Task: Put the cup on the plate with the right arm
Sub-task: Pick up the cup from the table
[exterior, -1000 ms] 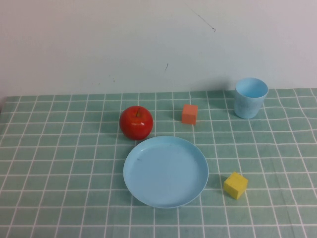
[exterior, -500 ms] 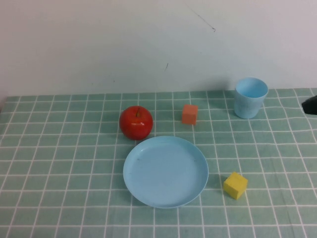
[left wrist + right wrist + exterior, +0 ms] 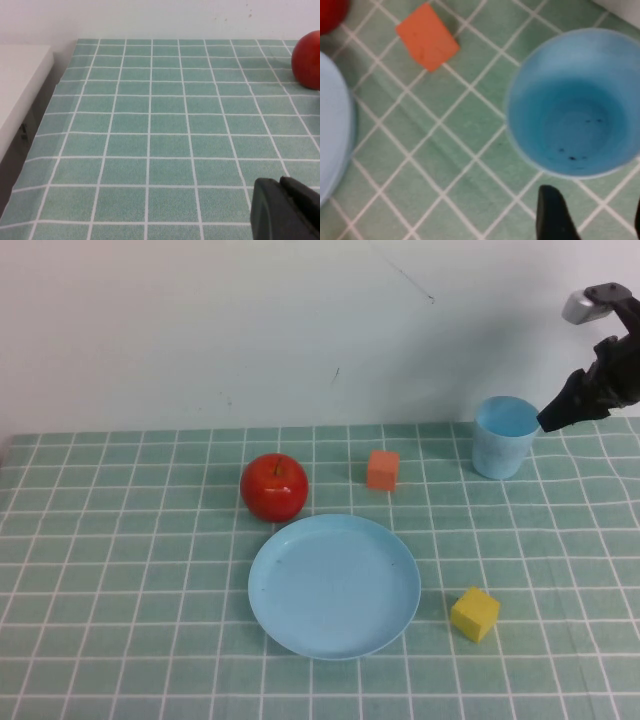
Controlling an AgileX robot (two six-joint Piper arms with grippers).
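The right gripper point(image 3: 552, 420), jaws apart, hovered just off the upright cup's point(image 3: 506, 437) three-o'clock side; left gripper point(image 3: 285, 210) parked, closed and empty.

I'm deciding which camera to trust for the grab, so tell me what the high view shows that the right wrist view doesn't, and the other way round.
Only the high view shows the yellow block, the whole plate, the whole apple, and the right gripper hanging just right of the cup, which stands off the plate. Only the right wrist view looks into the cup's empty, dark-specked inside and shows the open fingertips beside its rim. Both show the cup, the orange block and the plate's edge. The left gripper appears in neither.
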